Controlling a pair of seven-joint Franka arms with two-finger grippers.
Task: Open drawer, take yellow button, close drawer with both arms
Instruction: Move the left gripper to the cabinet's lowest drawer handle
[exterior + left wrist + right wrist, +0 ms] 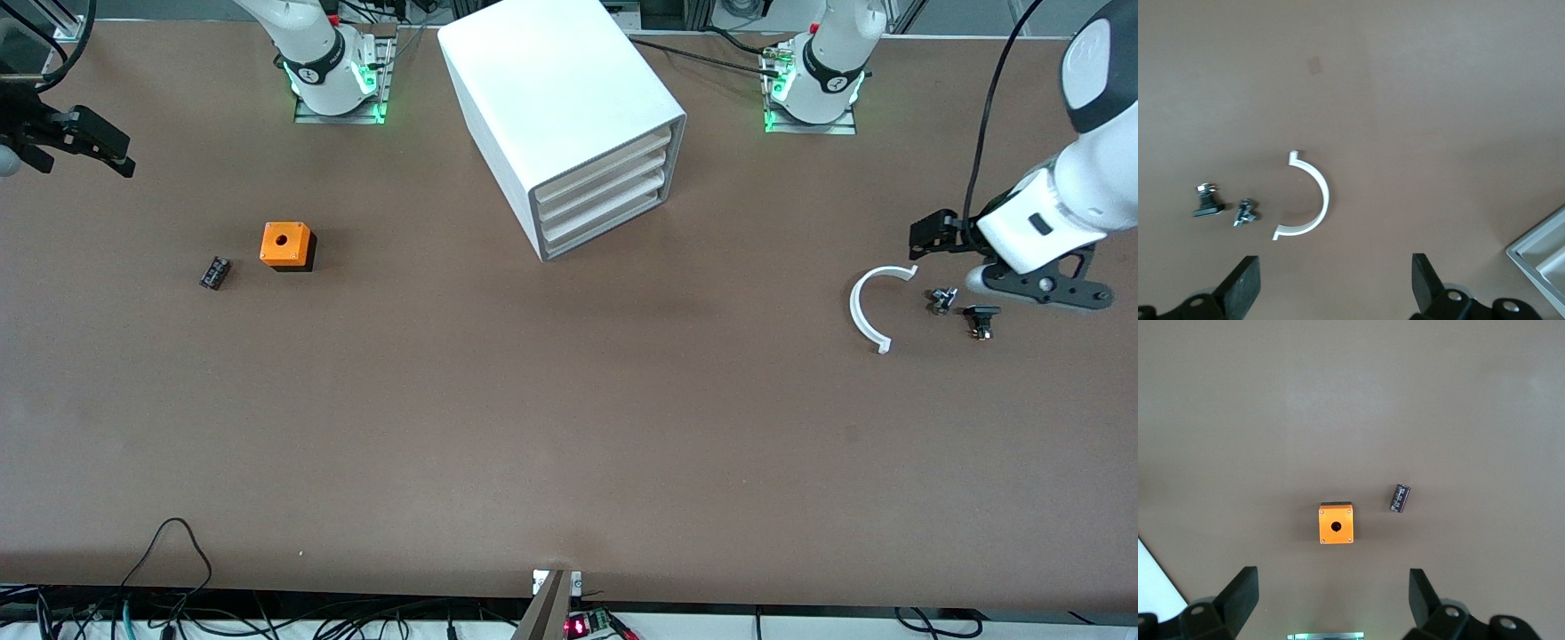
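Brown tabletop (pixel 569 427): top drawer (pixel 601 160) shut. Left gripper (pixel 1335 283) and right gripper (pixel 1331 603) hover wide; one should approach the drawer front squarely.

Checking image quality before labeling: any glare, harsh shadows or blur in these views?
Front view: even light, green glow at both arm bases, soft shadow beside the cabinet. Left wrist view: white half-ring sharp, faint shadow inside its curve, left tool fingers dark and soft. Right wrist view: orange cube crisp, no glare.
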